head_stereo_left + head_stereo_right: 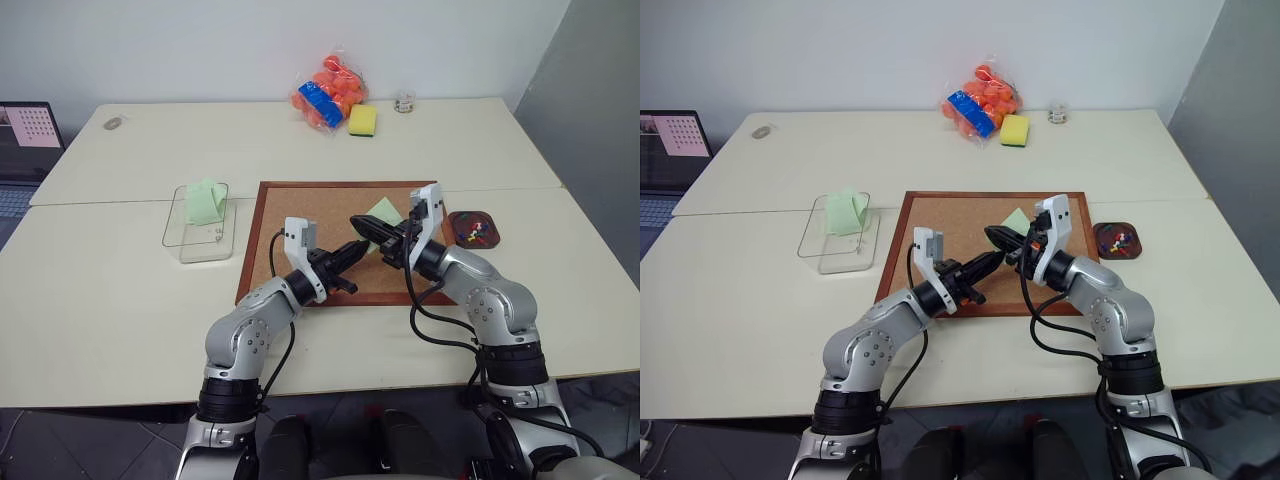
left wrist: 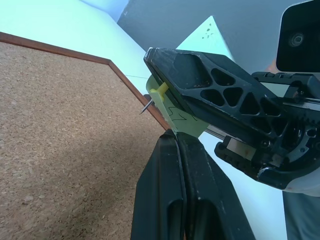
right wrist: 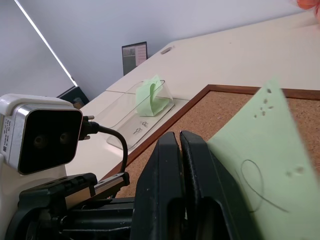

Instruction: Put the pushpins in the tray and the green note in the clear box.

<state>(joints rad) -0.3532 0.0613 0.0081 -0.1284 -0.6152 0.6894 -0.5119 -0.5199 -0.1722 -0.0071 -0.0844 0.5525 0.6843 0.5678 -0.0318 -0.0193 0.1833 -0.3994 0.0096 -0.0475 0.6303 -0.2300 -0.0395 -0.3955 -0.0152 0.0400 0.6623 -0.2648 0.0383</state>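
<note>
Over the corkboard, my right gripper is shut on the pale green note, holding it up off the board. A yellow pushpin sticks through the note at that gripper's tip, needle bared. My left gripper is shut just below, its tips at the note's lower edge; whether it pinches the paper I cannot tell. The dark red tray, right of the board, holds several pushpins. The clear box stands left of the board.
A folded mint-green paper sits inside the clear box. At the table's far edge lie a bag of orange balls, a yellow sponge and a small glass. A laptop is far left.
</note>
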